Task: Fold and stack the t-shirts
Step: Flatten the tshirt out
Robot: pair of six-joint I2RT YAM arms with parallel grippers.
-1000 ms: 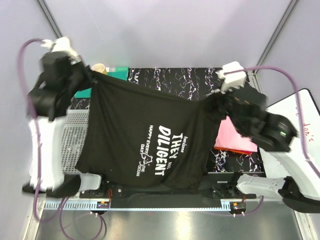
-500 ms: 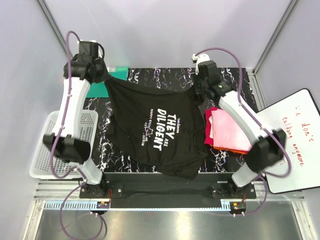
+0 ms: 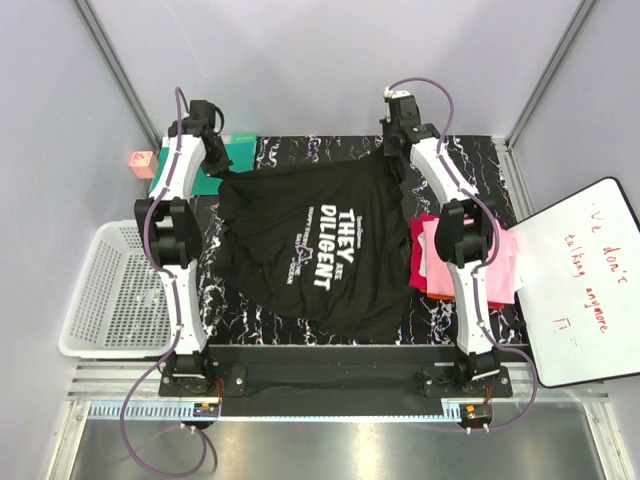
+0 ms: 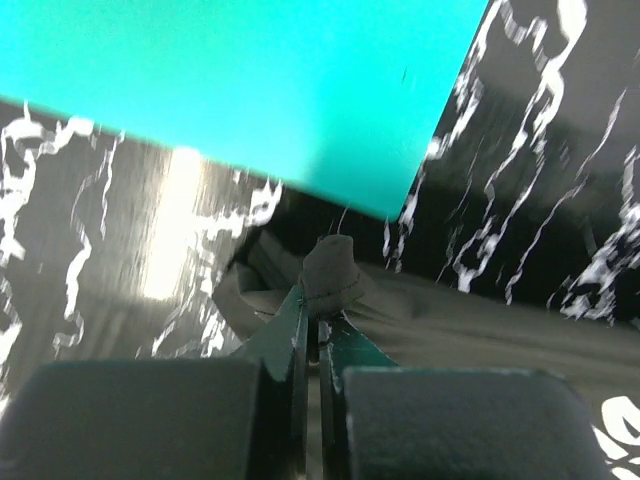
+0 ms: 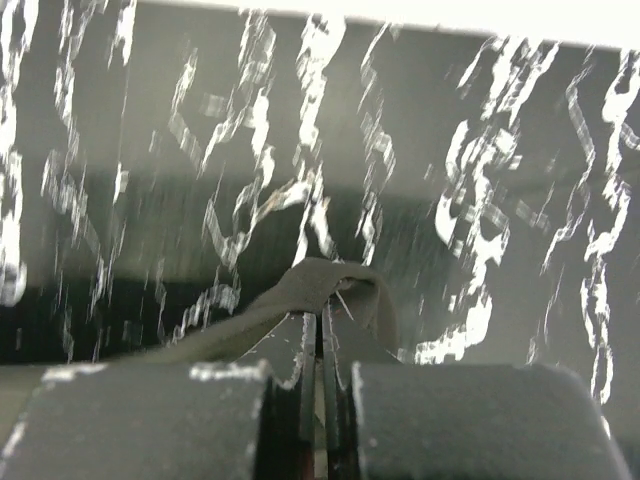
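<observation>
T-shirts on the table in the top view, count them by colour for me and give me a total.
black t-shirt: 1, held up at its far edge by both grippers, the rest trailing on the table
red t-shirt: 1, folded in the pile
pink t-shirt: 1, folded in the pile
orange t-shirt: 1, only a thin edge shows at the pile's near side
Total: 4

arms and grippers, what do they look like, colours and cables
The left arm and right arm are slim white links with black joints, with a purple cable looping along each. The left gripper and right gripper have blocky dark grey bodies and thin dark fingers.
</observation>
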